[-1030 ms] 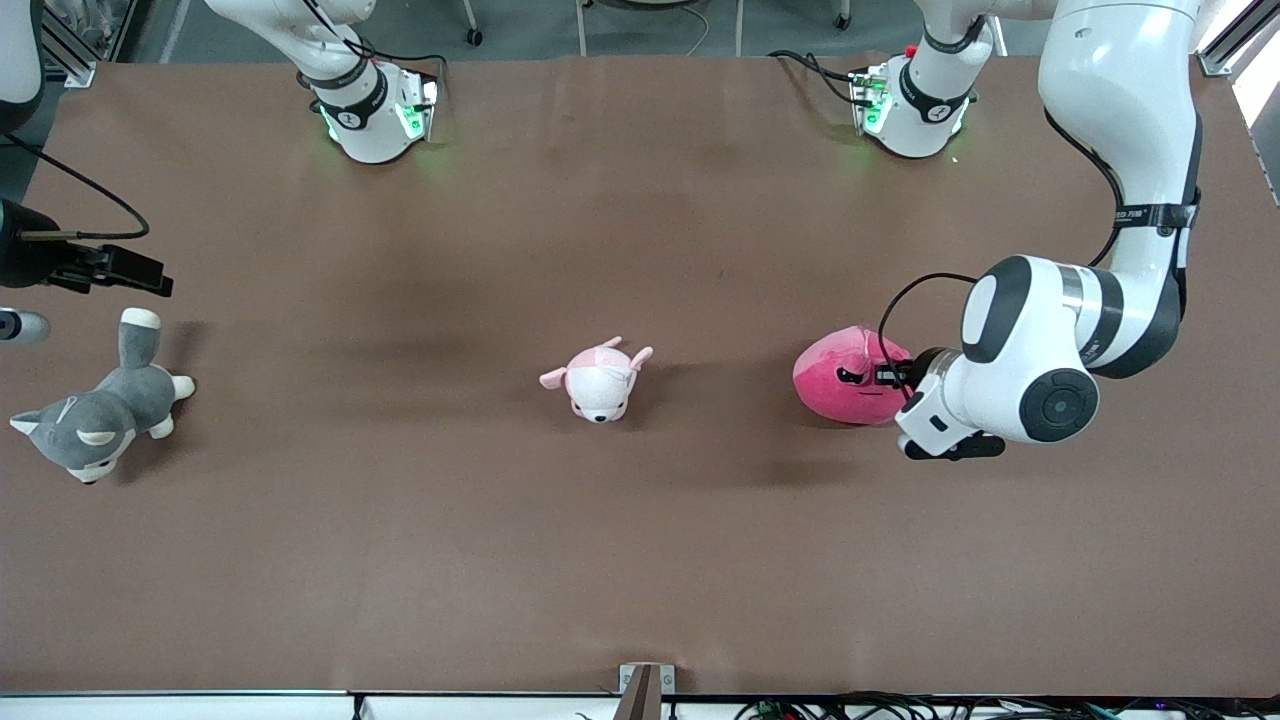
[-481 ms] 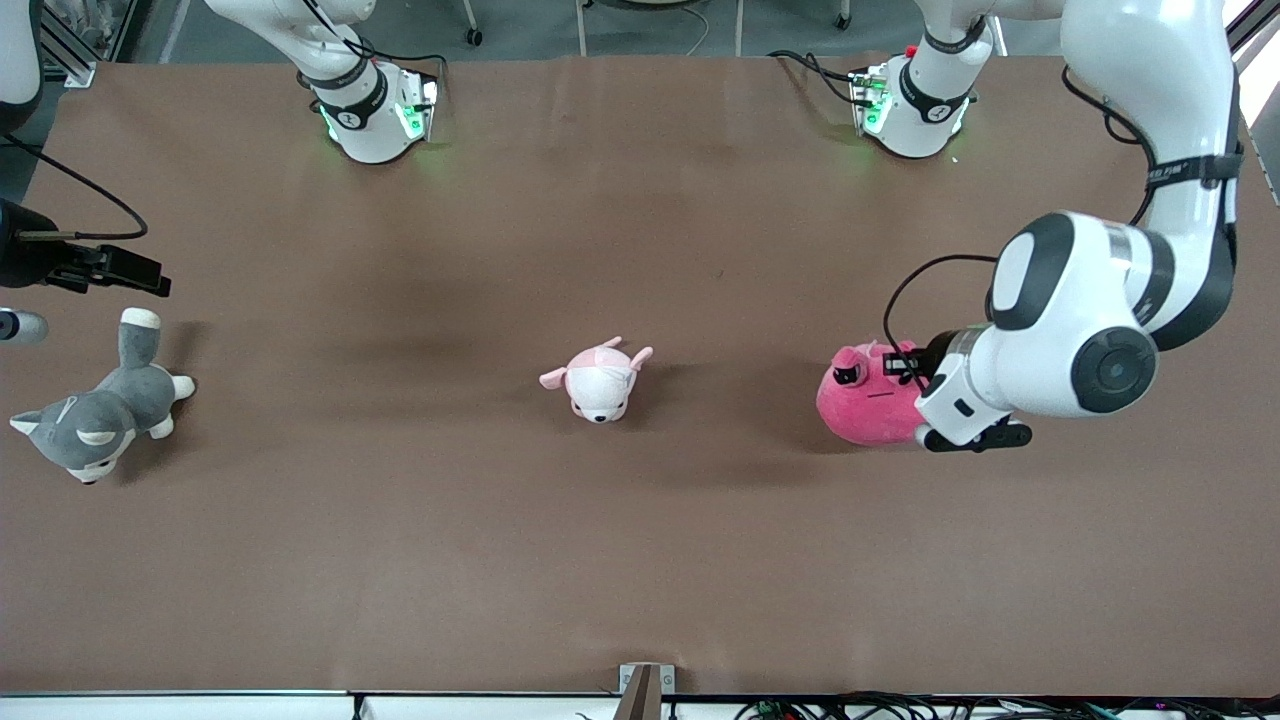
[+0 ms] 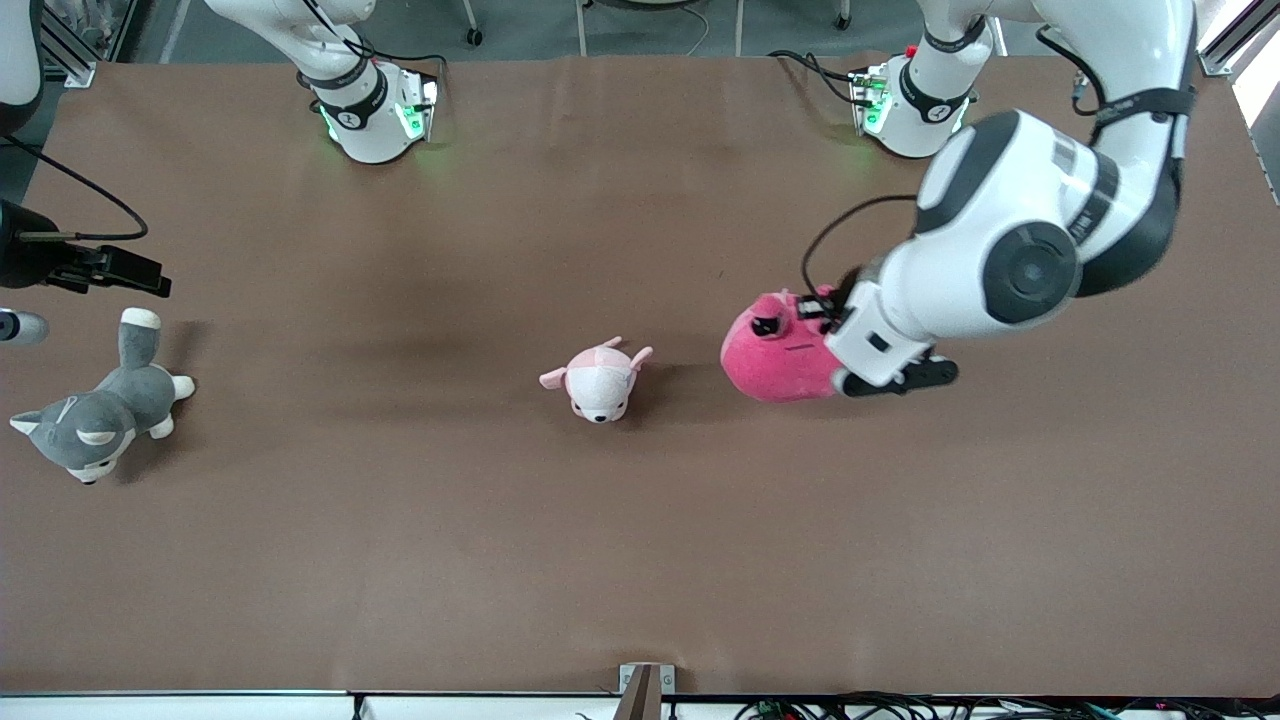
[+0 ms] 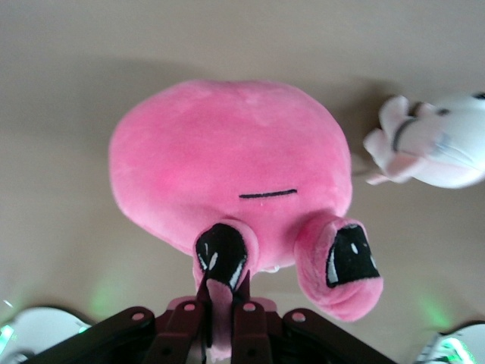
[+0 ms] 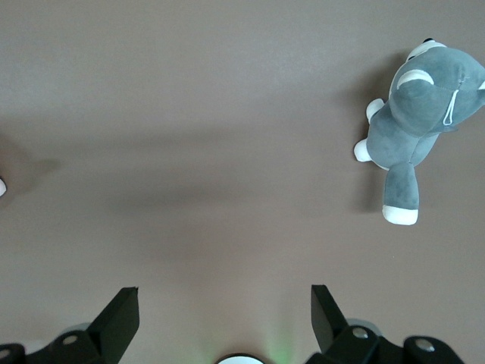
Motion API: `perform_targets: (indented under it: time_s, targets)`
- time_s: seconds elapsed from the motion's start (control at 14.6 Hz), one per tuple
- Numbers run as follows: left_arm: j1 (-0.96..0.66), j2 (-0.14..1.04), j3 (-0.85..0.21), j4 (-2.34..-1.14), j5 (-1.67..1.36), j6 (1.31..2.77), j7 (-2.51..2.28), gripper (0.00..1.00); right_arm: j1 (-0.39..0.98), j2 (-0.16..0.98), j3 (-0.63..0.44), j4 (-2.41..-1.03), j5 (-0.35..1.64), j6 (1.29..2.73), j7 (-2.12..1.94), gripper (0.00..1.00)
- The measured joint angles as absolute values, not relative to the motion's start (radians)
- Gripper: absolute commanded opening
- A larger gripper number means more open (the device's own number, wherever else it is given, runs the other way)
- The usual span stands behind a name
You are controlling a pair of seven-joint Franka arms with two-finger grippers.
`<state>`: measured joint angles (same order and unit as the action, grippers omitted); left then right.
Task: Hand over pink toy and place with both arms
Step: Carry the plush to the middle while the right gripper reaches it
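The pink toy (image 3: 775,350) is a magenta blob plush with black sleepy eyes, and it hangs in the air. My left gripper (image 3: 812,312) is shut on a flap at its top edge and holds it over the table, a little toward the left arm's end from the small white plush. In the left wrist view the toy (image 4: 227,159) hangs below my left gripper (image 4: 223,299), its face showing. My right gripper (image 3: 125,268) is open and empty over the table's right-arm end, above the grey dog; in the right wrist view it (image 5: 223,303) shows bare table between its fingers.
A small white and pale-pink plush animal (image 3: 598,380) lies mid-table; it also shows in the left wrist view (image 4: 443,148). A grey-and-white plush dog (image 3: 95,415) lies at the right arm's end, seen too in the right wrist view (image 5: 420,121). Both arm bases stand along the table's top edge.
My left gripper has lifted the pink toy off the table and carried it toward the small white plush at mid-table. The right arm has not moved.
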<state>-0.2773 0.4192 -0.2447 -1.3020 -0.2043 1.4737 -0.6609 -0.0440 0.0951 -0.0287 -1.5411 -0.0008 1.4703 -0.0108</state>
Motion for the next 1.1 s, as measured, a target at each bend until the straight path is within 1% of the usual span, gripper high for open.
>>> perform_targets:
  time_s: [0.21,0.48,0.82,1.1]
  targets:
    - [-0.299,0.412,-0.336,-1.268,-0.204,1.469,-0.828,0.0,-0.043,0.095,-0.027,-1.541,0.0,1.47,0.007,1.0]
    - [-0.41,0.409,-0.354,-1.232,-0.205,1.493,-0.972,0.0,-0.009,0.095,-0.021,-1.541,0.001,1.465,0.147,1.0]
    - [-0.53,0.41,-0.351,-1.228,-0.205,1.603,-1.115,0.0,0.143,0.097,-0.009,-1.544,0.056,1.461,0.448,1.0]
    - [-0.579,0.423,-0.348,-1.228,-0.205,1.654,-1.175,0.0,0.282,0.098,-0.005,-1.55,0.122,1.513,0.846,1.0]
